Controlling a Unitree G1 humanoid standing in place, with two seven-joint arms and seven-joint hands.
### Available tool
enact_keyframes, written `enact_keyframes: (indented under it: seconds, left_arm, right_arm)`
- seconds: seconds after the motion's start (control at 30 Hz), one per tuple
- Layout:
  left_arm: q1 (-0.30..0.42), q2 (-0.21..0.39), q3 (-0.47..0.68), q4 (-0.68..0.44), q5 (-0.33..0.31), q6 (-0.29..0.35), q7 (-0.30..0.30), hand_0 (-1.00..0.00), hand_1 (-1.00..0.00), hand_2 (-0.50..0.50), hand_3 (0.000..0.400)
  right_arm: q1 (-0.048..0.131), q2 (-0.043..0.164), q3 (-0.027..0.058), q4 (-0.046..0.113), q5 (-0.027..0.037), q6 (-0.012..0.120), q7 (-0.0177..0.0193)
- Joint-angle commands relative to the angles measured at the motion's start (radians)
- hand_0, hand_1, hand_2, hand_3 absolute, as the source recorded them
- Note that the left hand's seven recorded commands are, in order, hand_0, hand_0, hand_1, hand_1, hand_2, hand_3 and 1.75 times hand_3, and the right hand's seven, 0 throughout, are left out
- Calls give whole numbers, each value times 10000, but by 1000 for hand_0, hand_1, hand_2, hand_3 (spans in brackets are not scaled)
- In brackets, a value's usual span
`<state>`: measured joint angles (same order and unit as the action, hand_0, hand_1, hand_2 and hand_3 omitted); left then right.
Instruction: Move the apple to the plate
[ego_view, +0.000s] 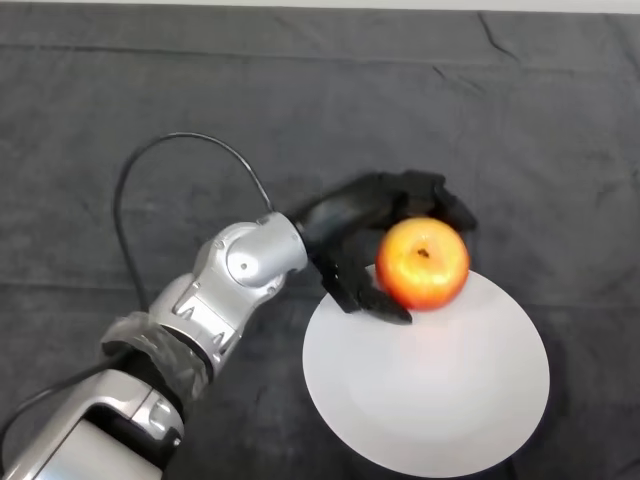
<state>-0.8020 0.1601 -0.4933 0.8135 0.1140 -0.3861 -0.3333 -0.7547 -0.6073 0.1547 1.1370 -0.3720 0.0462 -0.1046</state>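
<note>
Black left hand (352, 232) curls around a red-orange apple (422, 263), held over the white plate's (430, 400) upper-left rim

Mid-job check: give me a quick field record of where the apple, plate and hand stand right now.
apple: red-orange, stem dimple up, over the plate's upper-left edge
plate: white, round, on the dark cloth
left hand: fingers curled round the apple from the left and behind
contact with plate: cannot tell whether the apple rests on it or is held just above
release: not yet done
</note>
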Motion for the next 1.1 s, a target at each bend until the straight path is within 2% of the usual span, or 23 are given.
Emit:
enact_keyframes:
  seconds: [0.03,0.33,0.47,0.6,0.87,1.1]
  left_arm:
    - [-90,128,-265,284,-323,277,-211,-1000,-1000,0,400]
    - [-156,237,-549,154,-630,645,-319,-1000,-1000,0,400]
    - [367,127,-1019,197,-496,353,185,-1000,-1000,0,400]
    - [402,110,-1397,121,-630,572,253,-1000,-1000,0,400]
    - [528,445,-1728,-1005,-918,1353,-4,-1000,-1000,0,400]
    - [870,785,-1918,-1976,-764,1469,124,-1000,-1000,0,400]
  right_arm:
    - [397,8,-65,113,83,83,27]
    - [399,8,-66,107,82,90,30]
    - [400,8,-66,104,81,92,31]
    - [402,8,-67,100,81,95,31]
    - [408,8,-69,89,82,100,32]
    - [419,8,-72,69,84,108,34]
